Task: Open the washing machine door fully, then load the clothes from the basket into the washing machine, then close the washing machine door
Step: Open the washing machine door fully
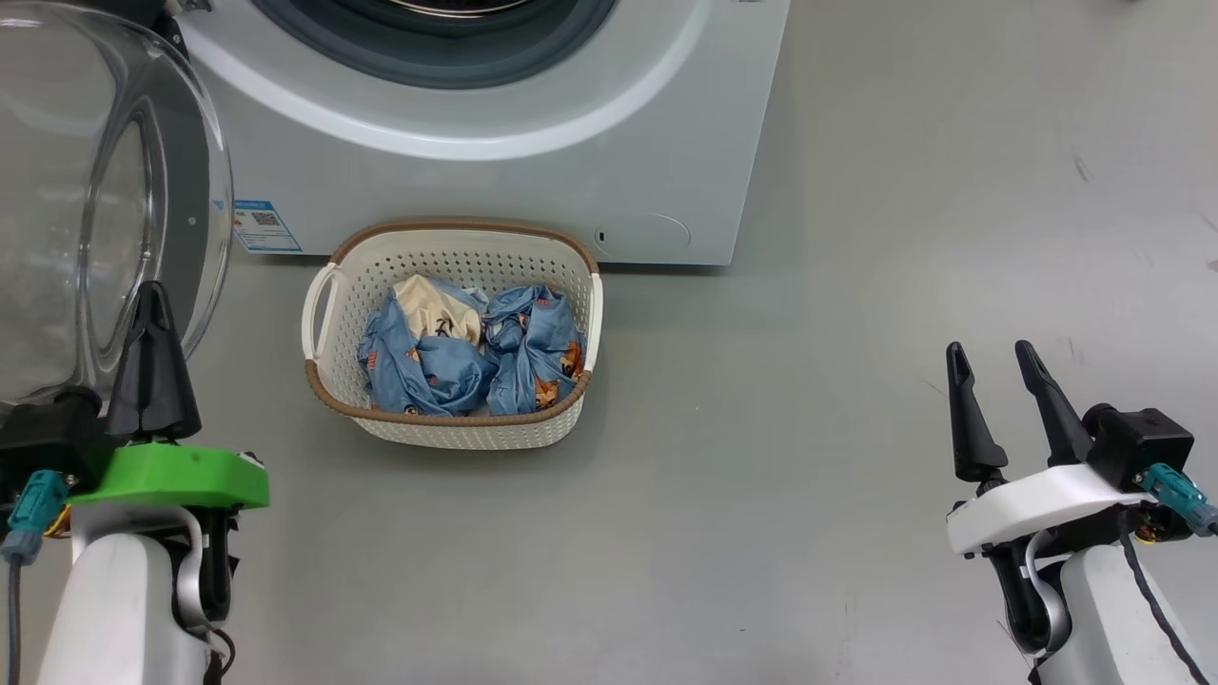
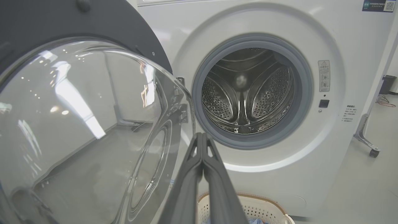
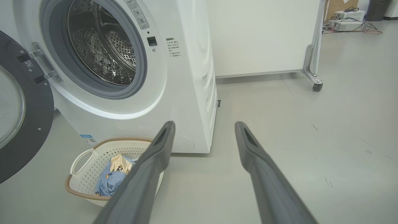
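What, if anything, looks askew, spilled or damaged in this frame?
Nothing stands out. The washing machine door hangs open, the basket stands upright on the floor before the washing machine, and the clothes lie bunched inside it, none over the rim. The floor has a few faint scuffs.

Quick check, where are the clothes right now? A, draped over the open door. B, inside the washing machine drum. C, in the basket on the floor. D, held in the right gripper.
C: the clothes lie bunched in the basket on the floor in front of the washing machine, and its drum shows bare metal.
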